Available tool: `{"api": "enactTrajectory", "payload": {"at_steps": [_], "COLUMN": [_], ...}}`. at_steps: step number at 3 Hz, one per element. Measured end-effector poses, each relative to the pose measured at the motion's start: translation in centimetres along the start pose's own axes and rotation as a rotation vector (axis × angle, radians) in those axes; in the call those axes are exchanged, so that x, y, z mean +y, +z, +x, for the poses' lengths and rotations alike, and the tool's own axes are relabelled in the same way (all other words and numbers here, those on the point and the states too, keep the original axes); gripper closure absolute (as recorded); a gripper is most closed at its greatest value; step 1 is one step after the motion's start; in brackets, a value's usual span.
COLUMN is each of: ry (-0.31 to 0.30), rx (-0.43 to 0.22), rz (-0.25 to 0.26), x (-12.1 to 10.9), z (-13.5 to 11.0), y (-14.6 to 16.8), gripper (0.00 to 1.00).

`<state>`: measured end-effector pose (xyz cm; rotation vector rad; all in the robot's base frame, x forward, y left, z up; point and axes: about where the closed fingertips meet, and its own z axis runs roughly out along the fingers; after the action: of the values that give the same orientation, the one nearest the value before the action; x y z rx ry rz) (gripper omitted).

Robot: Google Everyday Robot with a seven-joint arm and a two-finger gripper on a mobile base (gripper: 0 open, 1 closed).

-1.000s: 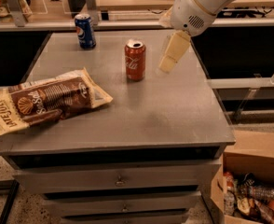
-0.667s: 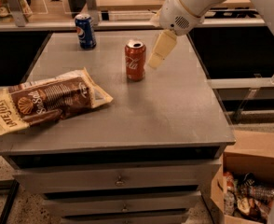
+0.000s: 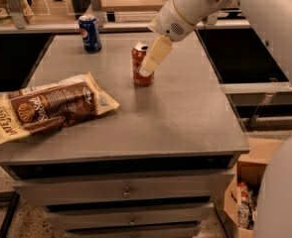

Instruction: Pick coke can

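The coke can (image 3: 137, 58), red with a silver top, stands upright on the grey table top (image 3: 185, 108), a little behind its middle. My gripper (image 3: 148, 69) hangs from the white arm that comes in from the upper right. It slants down to the left, and its cream tip overlaps the can's right side at about mid-height. The can stands on the table.
A blue Pepsi can (image 3: 90, 32) stands at the back left of the table. A brown and cream snack bag (image 3: 46, 108) lies flat on the left front. A cardboard box (image 3: 245, 197) with items sits on the floor at the right. Drawers are under the table top.
The gripper has moved left and slightly down, from beside the coke can's right to overlapping its right side. The can, the Pepsi can and the bag have not moved.
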<state>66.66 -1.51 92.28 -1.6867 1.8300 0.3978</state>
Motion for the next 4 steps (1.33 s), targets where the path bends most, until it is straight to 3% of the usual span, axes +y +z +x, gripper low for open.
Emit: {"api": "enactTrajectory", "payload": {"at_steps": [1,2,4], "ry": [0.004,0.005,-0.013], "rx": [-0.01,-0.01,-0.008], "rz": [-0.017,-0.033,-0.049], "x": [-0.6,-0.8,-0.7], "z": [-0.4,-0.5,-0.5], "y": [2.0,3.4,3.6], "gripper": [0.0,0.16,0.64]}}
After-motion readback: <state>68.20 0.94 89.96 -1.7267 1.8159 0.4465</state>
